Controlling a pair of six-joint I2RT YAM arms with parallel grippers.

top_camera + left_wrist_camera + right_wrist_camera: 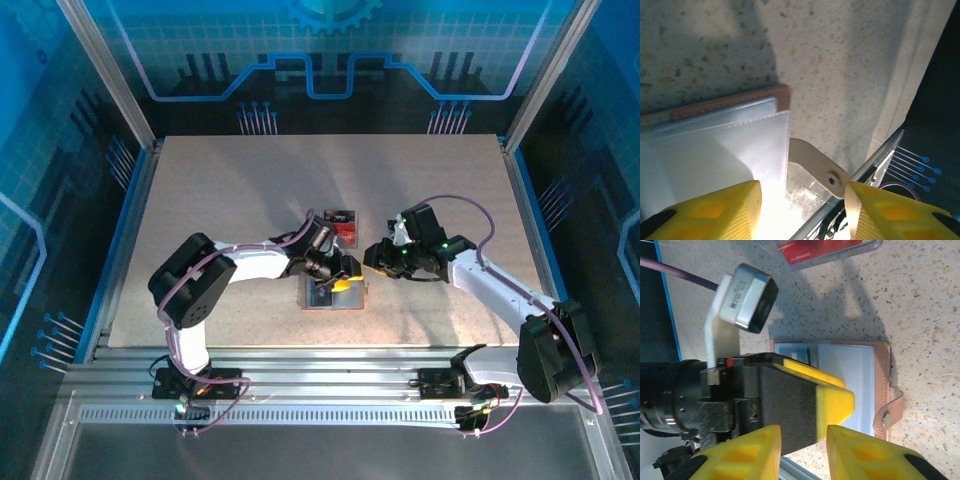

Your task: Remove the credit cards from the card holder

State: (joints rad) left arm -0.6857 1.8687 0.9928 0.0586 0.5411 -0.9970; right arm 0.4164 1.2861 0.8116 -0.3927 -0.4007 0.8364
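The card holder [320,299] lies open on the table, tan outside and pale inside [715,145], its snap strap [815,162] sticking out to the side. My left gripper [343,283] hovers low over it, open [802,210], with nothing between the fingers. In the right wrist view one of its yellow fingers [835,400] covers part of the card holder [850,370]. A dark card edge [810,356] shows in a pocket. Red credit cards [345,232] lie in a clear container [875,244]. My right gripper [372,256] hangs just right of the holder, open [802,452] and empty.
The clear container [342,222] sits just beyond the card holder. The table's near edge and metal rail [860,172] run close to the strap. Both arms crowd the middle of the table.
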